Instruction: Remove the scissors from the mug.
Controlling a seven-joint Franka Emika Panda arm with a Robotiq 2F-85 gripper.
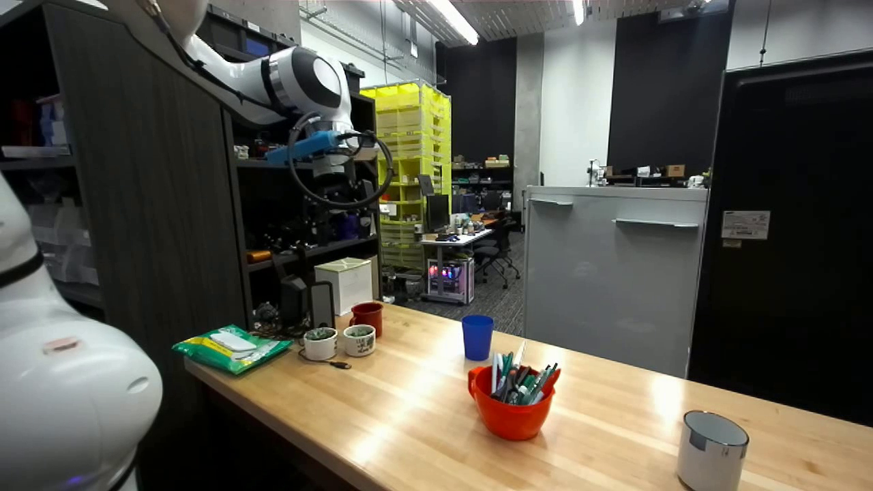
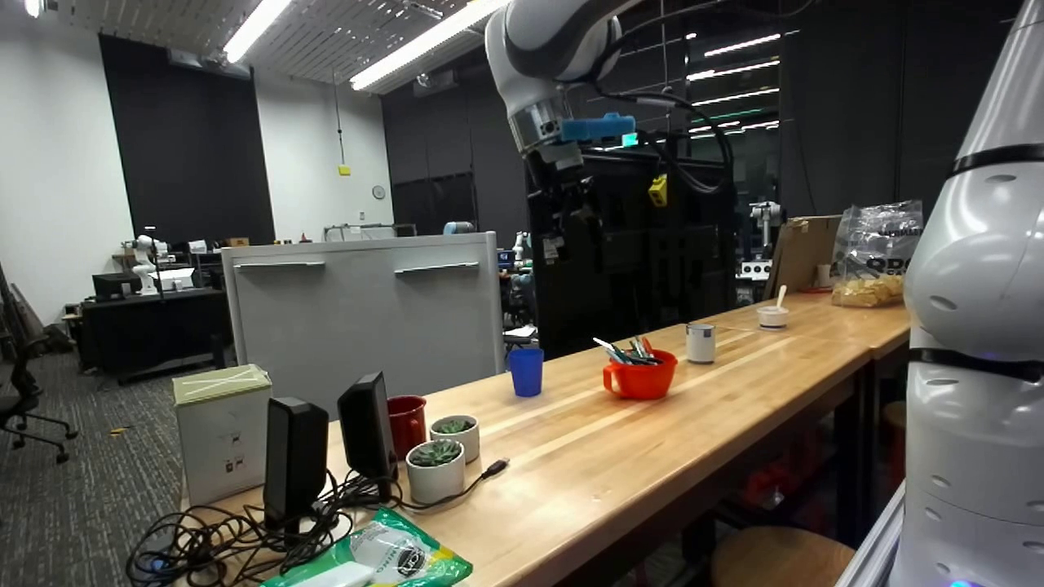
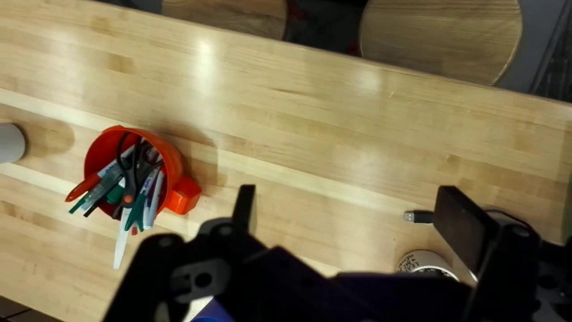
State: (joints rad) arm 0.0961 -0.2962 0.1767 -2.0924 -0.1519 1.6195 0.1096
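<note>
Frankly, my first worry is the pens [image 3: 154,199]: the scissors [image 3: 128,198] lie among them in the mug [image 3: 173,156], below my fingers [image 3: 464,230] and well to their left in the wrist view. The fingers are spread wide, hold nothing, and hang high over the worktop [image 3: 313,134]. If I close them on the dark loops, I may catch some pens too, or one loop may hook and pull the mug over. If I choose the pale blade, which reaches out over the rim, so thin and smooth a piece could turn or slip away. A low path would be risky, because a finger might knock the blue cup [image 1: 477,337]. In the wrist view only a bit of blue, probably this cup, shows at the base of the fingers, and the edge cuts off the grey cup [image 3: 11,143], farther left of them than the mug. In both exterior views the fingers are dark against dark surroundings, hard to make out. Whether the blades are closed I cannot tell, and the loops are partly covered.
</note>
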